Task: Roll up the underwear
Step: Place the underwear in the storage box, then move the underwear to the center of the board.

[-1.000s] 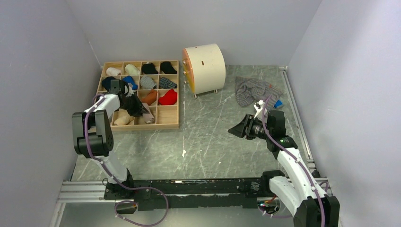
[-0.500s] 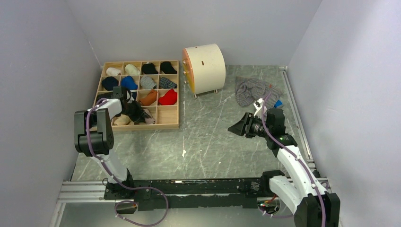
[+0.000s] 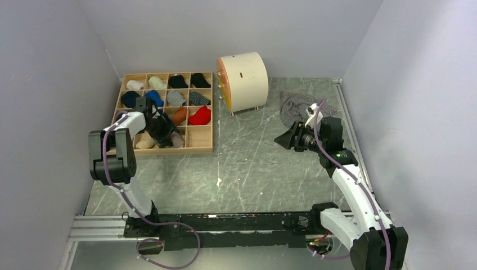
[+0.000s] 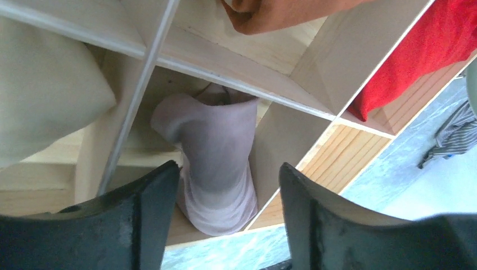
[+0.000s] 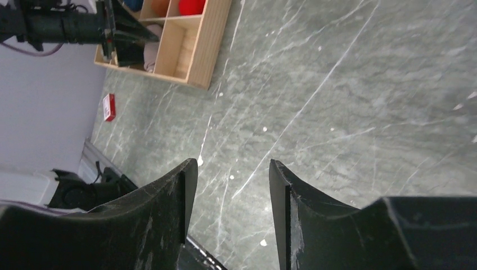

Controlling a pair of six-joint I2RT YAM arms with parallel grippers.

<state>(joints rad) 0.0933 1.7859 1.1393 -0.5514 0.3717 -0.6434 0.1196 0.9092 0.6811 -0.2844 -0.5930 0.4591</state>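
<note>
Lab booth: bare grey walls (image 3: 225, 28) around a marbled table (image 3: 253, 169).

The desk (image 3: 253, 169) looks like dark grey-green stone with thin white lines all over it. Plain pale grey walls (image 3: 315, 28) stand close on the left, the back and the right, and the light is soft and even. A silver metal rail (image 3: 93, 228) runs along the near edge.

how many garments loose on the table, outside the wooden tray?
1: the grey striped underwear lies crumpled at the far right of the table, just beyond the right arm. That arm may hide something behind it.
</note>
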